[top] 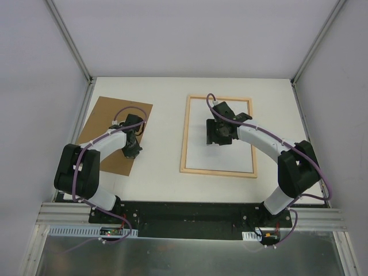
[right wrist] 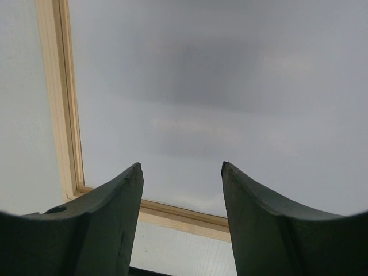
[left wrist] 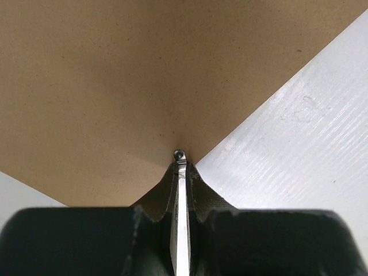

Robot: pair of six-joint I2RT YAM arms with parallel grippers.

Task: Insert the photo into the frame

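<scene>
The fingers of the left gripper (left wrist: 181,164) are pressing flat together, with a small shiny metal piece showing between their tips. Their tips are sitting right at the edge of the brown backing board (left wrist: 115,86), near one of its corners, where it gives way to the white table (left wrist: 299,161). Whether they are pinching the board cannot be told. Behind them the left arm is bending sharply, elbow out toward the left wall, wrist tipping down over the board's right side.

The fingers of the right gripper (right wrist: 181,167) are standing well apart with nothing between them, hanging above the inside of the frame (right wrist: 57,115) near its middle. The right arm is arching in from the right, wrist angling down.

The frame is lying flat on the table, right of the board and apart from it. A plain pale sheet is filling it, seemingly the photo (top: 218,161) lying white side up.
</scene>
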